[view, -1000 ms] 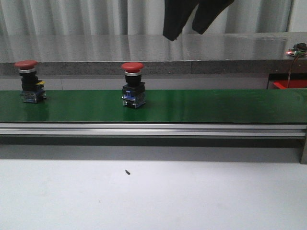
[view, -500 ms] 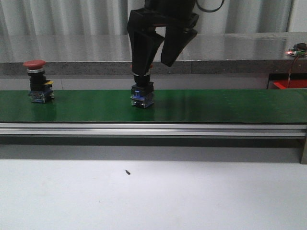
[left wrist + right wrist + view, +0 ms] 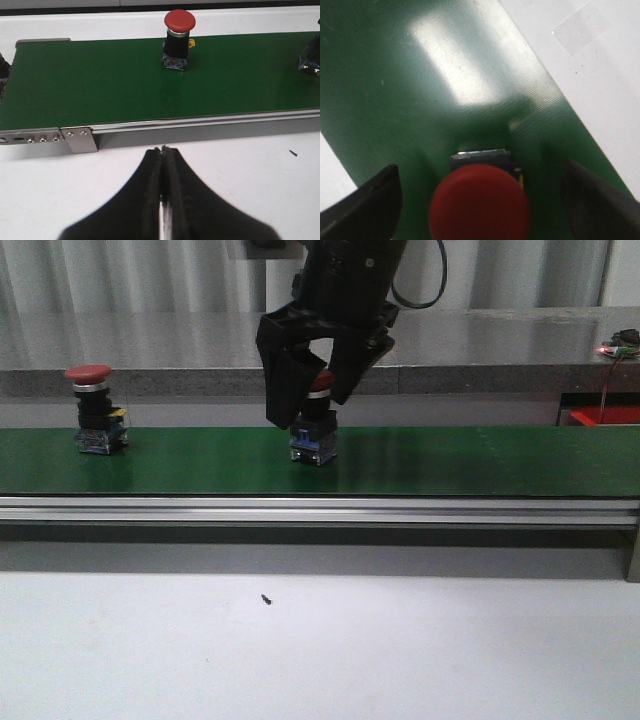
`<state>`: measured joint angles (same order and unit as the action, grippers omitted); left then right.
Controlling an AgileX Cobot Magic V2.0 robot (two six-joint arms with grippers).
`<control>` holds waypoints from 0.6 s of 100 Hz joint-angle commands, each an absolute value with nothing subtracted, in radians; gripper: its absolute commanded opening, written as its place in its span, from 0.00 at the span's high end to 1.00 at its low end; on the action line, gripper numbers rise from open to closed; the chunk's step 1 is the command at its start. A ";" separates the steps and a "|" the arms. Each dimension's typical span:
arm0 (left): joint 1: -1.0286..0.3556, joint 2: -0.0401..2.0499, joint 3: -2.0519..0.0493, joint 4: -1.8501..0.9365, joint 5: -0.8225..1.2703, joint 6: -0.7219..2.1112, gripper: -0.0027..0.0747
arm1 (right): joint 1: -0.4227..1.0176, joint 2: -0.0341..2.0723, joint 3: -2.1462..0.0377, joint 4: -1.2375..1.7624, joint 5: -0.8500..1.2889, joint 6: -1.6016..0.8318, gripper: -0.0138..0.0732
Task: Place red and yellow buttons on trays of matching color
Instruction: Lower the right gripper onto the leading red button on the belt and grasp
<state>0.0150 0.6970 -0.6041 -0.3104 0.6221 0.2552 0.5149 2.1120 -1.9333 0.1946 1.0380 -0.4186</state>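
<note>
While your right gripper (image 3: 318,390) hangs with jaws spread astride the nearer red button (image 3: 315,435) on the green belt (image 3: 480,460), nothing is gripped, so the task looks barely begun. Further along that belt the second red button (image 3: 97,410) stands untouched; your left gripper (image 3: 162,165) is closed on nothing over the white table (image 3: 400,640) beside the belt, and a red tray shows in part behind the belt.
</note>
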 commanded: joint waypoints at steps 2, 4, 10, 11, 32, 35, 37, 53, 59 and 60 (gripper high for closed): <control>0.008 0.693 -0.629 -0.333 0.563 0.253 0.99 | 0.514 2.051 -1.964 0.212 1.023 -0.427 0.19; 0.008 0.693 -0.629 -0.333 0.563 0.253 0.99 | 0.514 2.051 -1.964 0.212 1.023 -0.427 0.22; 0.008 0.693 -0.629 -0.333 0.563 0.253 0.99 | 0.514 2.051 -1.964 0.212 1.024 -0.426 0.31; 0.008 0.693 -0.629 -0.333 0.563 0.253 0.99 | 0.514 2.051 -1.964 0.212 1.024 -0.426 0.32; 0.008 0.693 -0.629 -0.333 0.563 0.253 0.99 | 0.514 2.051 -1.964 0.212 1.030 -0.425 0.56; 0.008 0.693 -0.629 -0.333 0.563 0.253 0.99 | 0.514 2.049 -1.964 0.212 1.031 -0.425 0.56; 0.008 0.693 -0.629 -0.333 0.563 0.253 0.99 | 0.514 2.049 -1.964 0.212 1.031 -0.425 0.56; 0.008 0.693 -0.629 -0.333 0.563 0.253 0.99 | 0.501 2.023 -1.964 0.211 1.045 -0.425 0.56; 0.008 0.693 -0.629 -0.333 0.563 0.253 0.99 | 0.489 2.004 -1.964 0.212 1.060 -0.425 0.56; 0.008 0.693 -0.629 -0.333 0.563 0.253 0.99 | 0.484 2.001 -1.964 0.212 1.064 -0.425 0.56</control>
<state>0.0150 0.6970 -0.6041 -0.3104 0.6221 0.2570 0.5111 2.0995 -1.9333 0.1946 1.0641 -0.4193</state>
